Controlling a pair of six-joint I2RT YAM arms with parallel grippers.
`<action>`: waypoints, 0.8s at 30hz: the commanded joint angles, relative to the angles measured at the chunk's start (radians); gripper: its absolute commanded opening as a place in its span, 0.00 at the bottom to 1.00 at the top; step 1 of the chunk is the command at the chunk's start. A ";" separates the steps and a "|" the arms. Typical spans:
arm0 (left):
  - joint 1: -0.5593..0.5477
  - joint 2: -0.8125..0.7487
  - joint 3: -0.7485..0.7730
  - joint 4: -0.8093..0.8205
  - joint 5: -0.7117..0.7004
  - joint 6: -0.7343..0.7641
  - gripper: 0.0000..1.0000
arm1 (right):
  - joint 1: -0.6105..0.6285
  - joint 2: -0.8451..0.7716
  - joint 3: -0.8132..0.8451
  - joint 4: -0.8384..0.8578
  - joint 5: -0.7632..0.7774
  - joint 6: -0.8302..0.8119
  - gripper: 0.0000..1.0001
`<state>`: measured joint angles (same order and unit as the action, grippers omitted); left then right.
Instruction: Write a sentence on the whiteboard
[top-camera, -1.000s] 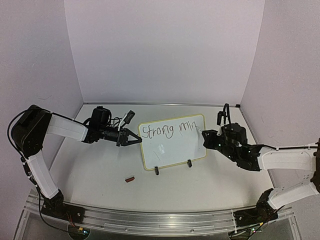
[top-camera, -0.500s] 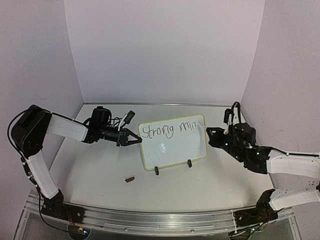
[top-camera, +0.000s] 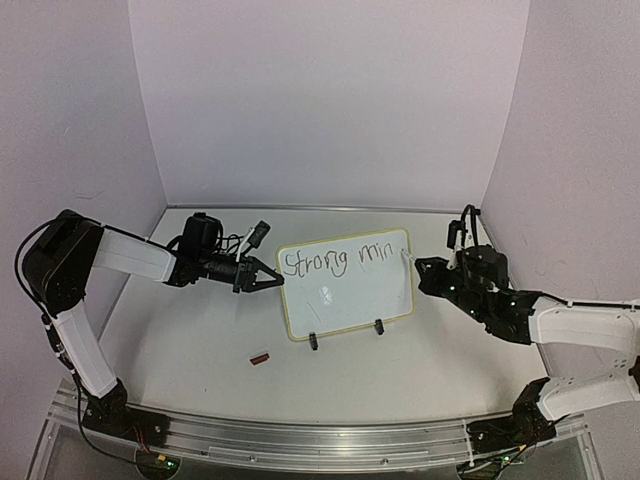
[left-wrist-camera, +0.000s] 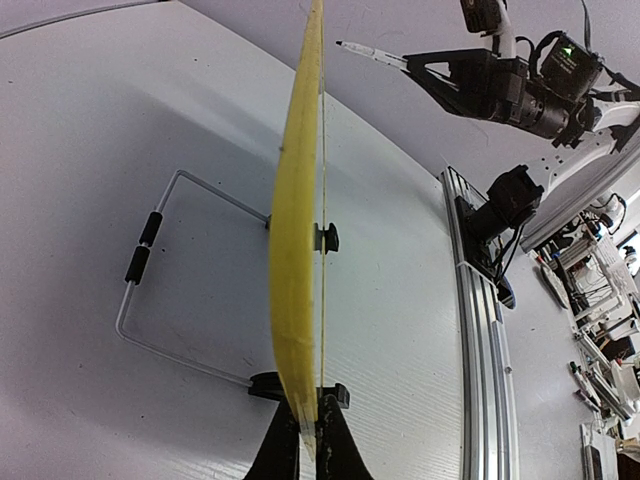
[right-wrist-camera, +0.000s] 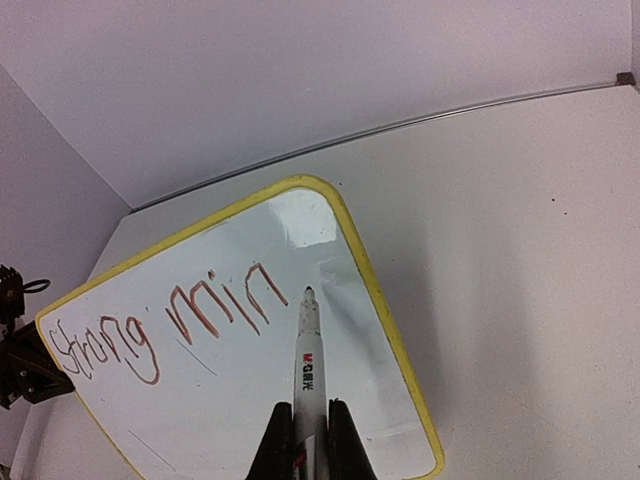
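The whiteboard (top-camera: 355, 305) stands near the middle of the tabletop (top-camera: 200, 340). It leans back on its wire stand (left-wrist-camera: 150, 228), with two small black clips (top-camera: 313, 341) at its lower edge. The sentence (top-camera: 315, 263) runs along the top of the board in one dark handwritten line, and so far it reads "Strong min". The rest of the white face below it is bare.

The left claw (top-camera: 276, 281) reaches in from the left side and is closed on the board's left edge. In the left wrist view its two fingers (left-wrist-camera: 285, 450) pinch the pale-yellow frame (left-wrist-camera: 295, 250) between them, one on the front and one on the back.

The right claw (top-camera: 420, 270) comes in from the right, closed around a slim white marker (right-wrist-camera: 308, 350) that juts out straight between its fingers (right-wrist-camera: 278, 440). The marker's dark tip points at the board just to the right of the last letter, inside the right-hand frame. From the side the tip looks very close to the writing face, perhaps a hair off it. I cannot tell for sure whether it touches.

A small red cap (top-camera: 260, 357) lies alone on the tabletop, in front of the board and to its left, well apart from both claws.
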<state>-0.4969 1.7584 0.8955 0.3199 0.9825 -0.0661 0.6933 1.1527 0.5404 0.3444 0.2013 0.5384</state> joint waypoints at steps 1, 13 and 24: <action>-0.020 -0.010 0.005 -0.069 -0.036 0.055 0.00 | -0.014 0.035 0.040 0.041 -0.032 -0.018 0.00; -0.020 -0.008 0.006 -0.071 -0.038 0.058 0.00 | -0.021 0.082 0.068 0.071 -0.050 -0.034 0.00; -0.020 0.001 0.011 -0.074 -0.036 0.060 0.00 | -0.021 0.075 0.024 0.071 -0.081 -0.005 0.00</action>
<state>-0.4980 1.7584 0.8977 0.3155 0.9829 -0.0569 0.6781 1.2465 0.5822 0.3953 0.1312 0.5179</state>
